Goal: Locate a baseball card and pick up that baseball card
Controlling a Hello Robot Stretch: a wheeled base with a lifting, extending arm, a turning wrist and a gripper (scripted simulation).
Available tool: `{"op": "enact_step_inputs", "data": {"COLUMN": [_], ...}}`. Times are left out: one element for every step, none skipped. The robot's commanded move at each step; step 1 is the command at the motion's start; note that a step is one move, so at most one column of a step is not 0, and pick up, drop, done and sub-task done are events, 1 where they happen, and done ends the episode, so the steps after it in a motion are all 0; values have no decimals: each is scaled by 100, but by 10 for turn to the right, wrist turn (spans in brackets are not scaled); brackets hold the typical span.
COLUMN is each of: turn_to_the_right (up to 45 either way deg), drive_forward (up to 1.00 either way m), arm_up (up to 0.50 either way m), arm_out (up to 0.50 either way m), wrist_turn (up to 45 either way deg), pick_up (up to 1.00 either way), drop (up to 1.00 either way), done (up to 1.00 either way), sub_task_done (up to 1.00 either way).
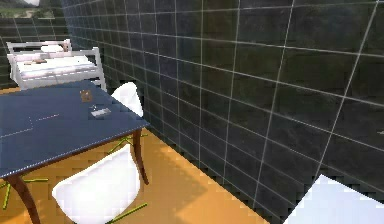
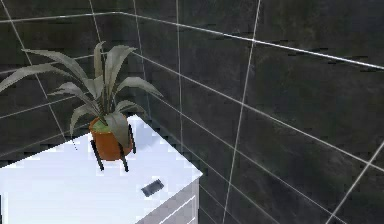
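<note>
Search step. A small pale flat item lay on the blue table near a brown blob. A dark flat piece lay on the white dresser, in front of the plant. Either could be the target; unconfirmed. Best to check the dresser piece first, closing in slowly and squarely. Gripper state couldn't be told.

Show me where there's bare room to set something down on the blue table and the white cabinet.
The blue table is mostly bare toward the forward view's left, away from two small things near its far right corner. The white cabinet has room left of the potted plant and the small dark thing. Crowded: the table's right side, with white chairs close.
</note>
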Motion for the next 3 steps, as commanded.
{"op": "enact_step_inputs", "data": {"turn_to_the_right": [0, 0, 0], "drive_forward": [0, 0, 0], "arm_up": [50, 26, 0], "arm_out": [0, 0, 32], "wrist_turn": [0, 0, 0], "pick_up": [0, 0, 0], "drop": [0, 0, 0], "done": [0, 0, 0], "sub_task_done": [0, 0, 0]}}
